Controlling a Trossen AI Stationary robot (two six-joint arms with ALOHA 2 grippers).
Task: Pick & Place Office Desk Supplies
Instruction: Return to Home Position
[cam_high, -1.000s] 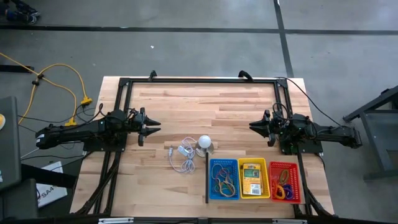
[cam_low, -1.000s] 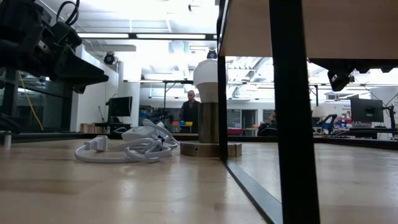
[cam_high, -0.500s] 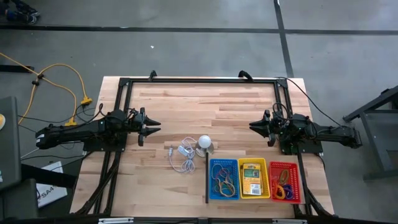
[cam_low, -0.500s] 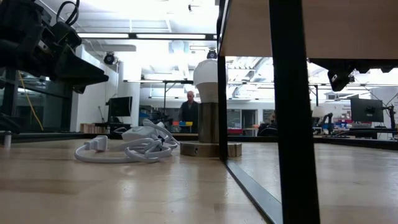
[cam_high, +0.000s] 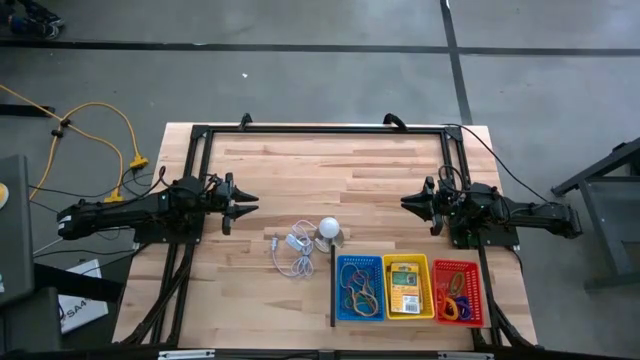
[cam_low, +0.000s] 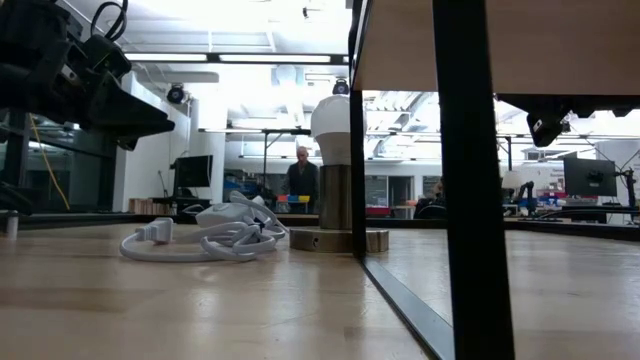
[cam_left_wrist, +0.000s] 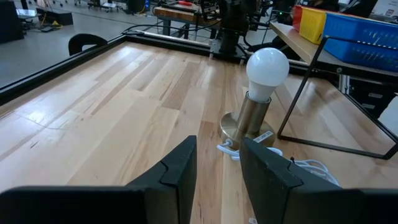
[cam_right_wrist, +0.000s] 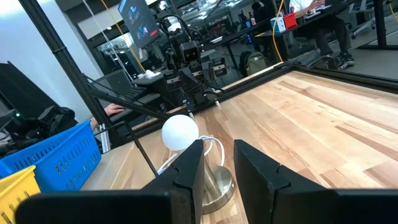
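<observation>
Nothing has moved: left claw (cam_high: 243, 203) and right claw (cam_high: 410, 203) hang parked mid-left and mid-right over the bench (cam_high: 320, 170), parted and empty, apparently because the supplies (cam_high: 404, 285) already sit binned at lower right.

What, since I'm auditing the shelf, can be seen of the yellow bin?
The yellow bin is a rectangular, open-topped basket, plastic by its look, standing upright on the raised shelf. It sits in the middle of a row, between the blue bin and the red bin, and holds yellow-and-green packets.
</observation>
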